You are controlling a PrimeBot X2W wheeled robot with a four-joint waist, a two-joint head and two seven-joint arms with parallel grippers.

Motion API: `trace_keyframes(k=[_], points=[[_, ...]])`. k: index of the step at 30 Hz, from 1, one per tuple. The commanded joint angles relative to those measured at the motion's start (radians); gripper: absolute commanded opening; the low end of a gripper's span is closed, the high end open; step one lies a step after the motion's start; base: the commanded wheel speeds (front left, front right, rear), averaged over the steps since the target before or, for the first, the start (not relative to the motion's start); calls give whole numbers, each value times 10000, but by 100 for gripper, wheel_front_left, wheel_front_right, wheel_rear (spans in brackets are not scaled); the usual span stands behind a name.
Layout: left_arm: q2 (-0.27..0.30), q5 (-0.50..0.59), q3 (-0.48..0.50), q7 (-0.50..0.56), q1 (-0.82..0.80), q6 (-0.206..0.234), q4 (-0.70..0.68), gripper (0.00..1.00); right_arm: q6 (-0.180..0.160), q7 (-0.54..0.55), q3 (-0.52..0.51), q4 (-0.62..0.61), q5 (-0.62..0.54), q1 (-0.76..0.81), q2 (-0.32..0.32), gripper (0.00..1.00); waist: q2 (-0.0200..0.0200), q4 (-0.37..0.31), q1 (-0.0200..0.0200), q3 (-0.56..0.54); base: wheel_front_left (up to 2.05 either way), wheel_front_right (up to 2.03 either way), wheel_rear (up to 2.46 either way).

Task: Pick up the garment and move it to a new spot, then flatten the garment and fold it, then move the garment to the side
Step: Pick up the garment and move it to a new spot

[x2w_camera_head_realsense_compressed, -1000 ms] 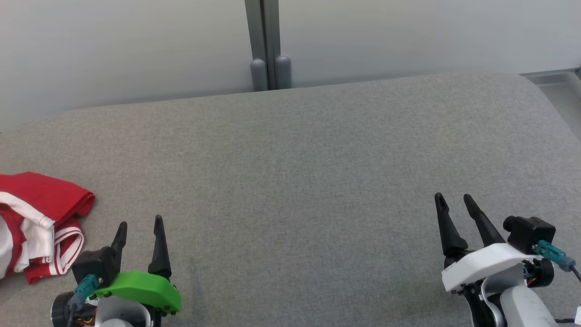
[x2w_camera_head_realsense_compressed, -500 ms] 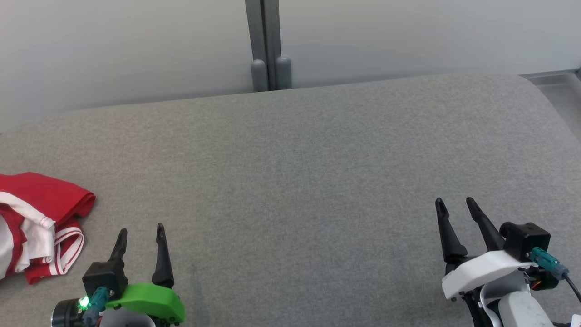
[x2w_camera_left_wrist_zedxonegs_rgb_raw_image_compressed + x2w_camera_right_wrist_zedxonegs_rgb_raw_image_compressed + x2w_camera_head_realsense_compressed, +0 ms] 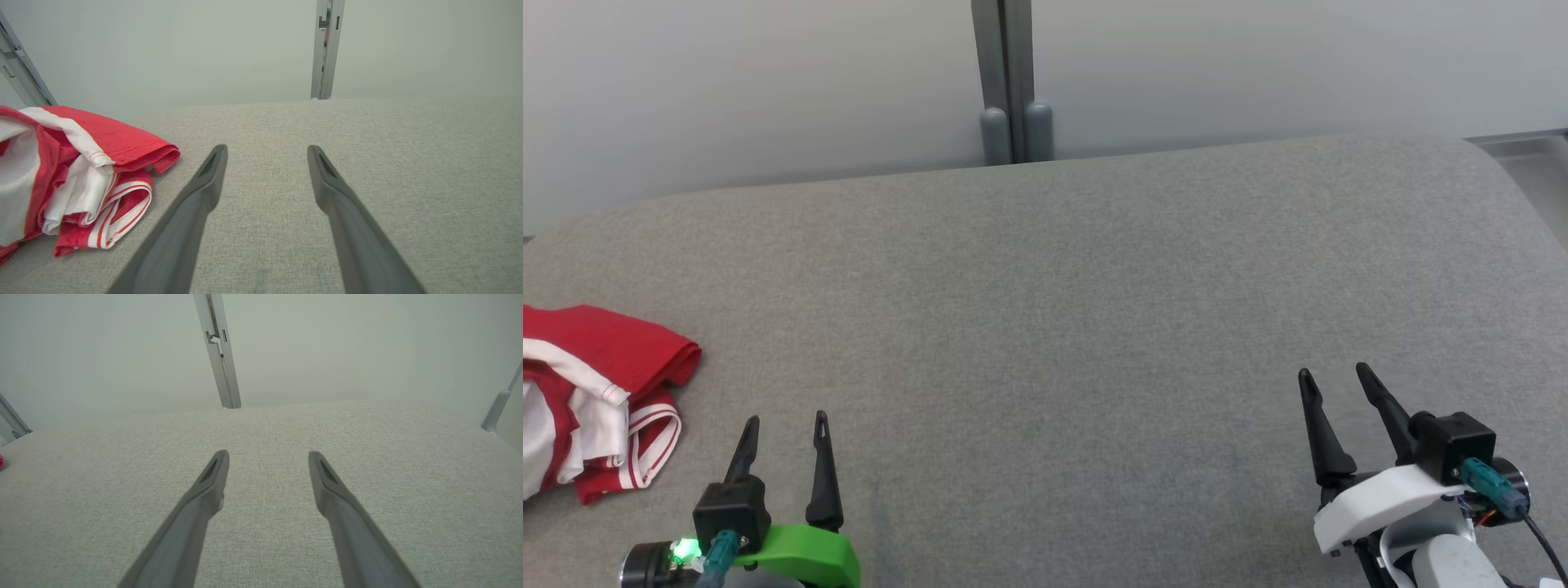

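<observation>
Garment [image 3: 596, 400]: red fabric with white panels and thin red-and-white striped trim, lying crumpled in a loose heap at the far left of the grey padded surface [image 3: 1045, 269], partly cut off by the left edge of the head view. Left wrist view shows the same heap [image 3: 81, 179] with a folded red hem on top, a white layer under it and the striped band curling out at the near side; it rests flat on the padding, not lifted. Left gripper [image 3: 787, 418] sits at lower left, just right of the heap and clear of it, no contact; its two dark fingers [image 3: 196, 204] stand apart with bare padding between them, nothing held. A green cover [image 3: 809, 551] sits on that wrist, and a small green light [image 3: 685, 549] glows beside it. Right gripper [image 3: 1334, 371] sits at lower right, well apart from the garment, across the width of the surface; fingers likewise spread, tips above plain grey fabric, nothing between them, confirmed in its own wrist view [image 3: 268, 454]. A white cover [image 3: 1380, 494] sits on that wrist. Behind the surface: pale wall [image 3: 768, 82] and a vertical grey post [image 3: 1010, 82] near centre.
</observation>
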Motion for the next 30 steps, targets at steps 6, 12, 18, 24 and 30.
trace_keyframes(k=[6,12,18,24,30], points=[[-135,574,226,-188,-42,-207,57,100,3,-188,308,52,-495,-10,-37,100,0,729,0,223,0,0,0],[-242,1009,454,-301,-22,-300,310,100,2,-305,736,166,-700,-62,-40,100,0,1962,0,289,0,0,0],[-260,1479,870,-427,221,-400,641,100,2,-413,1283,354,-968,-288,-51,100,0,3555,0,367,0,0,0],[-381,1322,1270,-387,335,-484,832,100,-1,-405,1581,449,-858,-437,-50,100,0,4499,0,464,0,0,0],[-529,1234,1702,-387,422,-502,911,100,-1,-396,1782,587,-823,-533,-52,100,0,5058,0,526,0,0,0]])
